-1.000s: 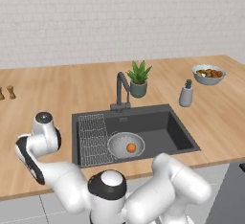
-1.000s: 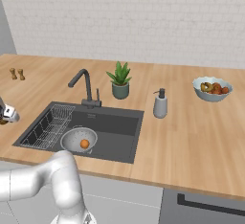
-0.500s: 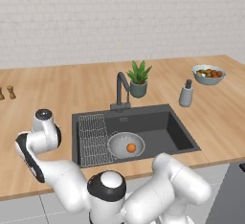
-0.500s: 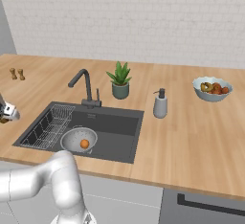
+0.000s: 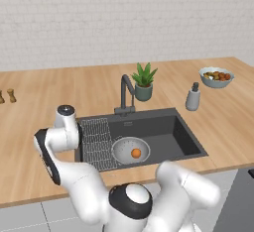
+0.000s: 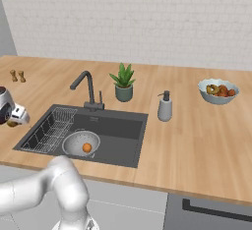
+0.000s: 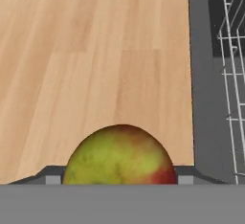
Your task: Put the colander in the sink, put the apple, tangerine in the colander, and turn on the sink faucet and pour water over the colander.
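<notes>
Apple [image 7: 119, 155] gripped between the gripper [image 7: 119, 174] fingers, beside the sink [image 7: 203, 74] rim
Bare wooden counter [image 7: 95, 50] is seen ahead; the arm is folded low left of the sink

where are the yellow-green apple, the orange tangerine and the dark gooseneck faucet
yellow-green apple with red blush [image 7: 118, 156], hand view, middle of its skin
small orange tangerine [image 5: 135, 152], left base view, its top
dark grey gooseneck faucet [image 6: 89, 87], right base view, upright neck

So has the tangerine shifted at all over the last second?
No. The tangerine lies in the same spot inside the colander, right of the wire rack in the sink.
</notes>
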